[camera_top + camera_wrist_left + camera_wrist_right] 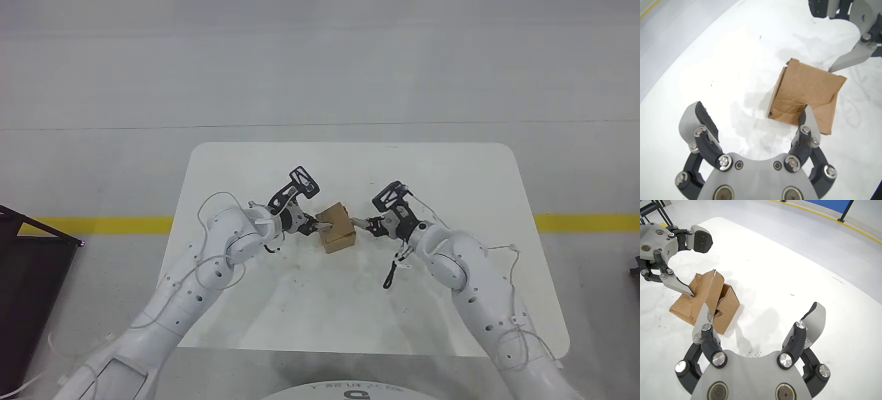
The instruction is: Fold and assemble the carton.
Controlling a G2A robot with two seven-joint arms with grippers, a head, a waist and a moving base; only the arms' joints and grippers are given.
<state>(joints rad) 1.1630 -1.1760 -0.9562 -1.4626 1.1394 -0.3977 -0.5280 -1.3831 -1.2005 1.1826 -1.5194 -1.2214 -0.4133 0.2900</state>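
**Top view.** The carton [336, 227] sits near the middle of the worktop [450, 180], between the left gripper [312, 205] and the right gripper [378, 208]. Both sets of jaws are spread wide and neither encloses the carton. From this height it cannot be made out whether the fingertips touch the carton.

**Left wrist view.** One fingertip of the left gripper [755, 115] rests on the carton's upper panel at a creased, wrinkled zone, while the other finger stands well apart over bare worktop. A finger of the right gripper meets the far edge. The board looks thin and light, and is already creased. Expect it to slide on the smooth worktop and to buckle under point loads. The underside and the far face are hidden.

**Right wrist view.** One finger of the right gripper [760, 309] lies against the carton's open end, where the edge is torn and ragged, and the other finger is clear of it. A raised flap stands tilted above this opening.

- Take hold along an intact flap edge or a folded corner, where the board is stiffest, and avoid the tear, which is likely to run further.
- Brace the opposite side against sliding.

The interior is only partly in view, so the state of the inner flaps cannot be fully told.
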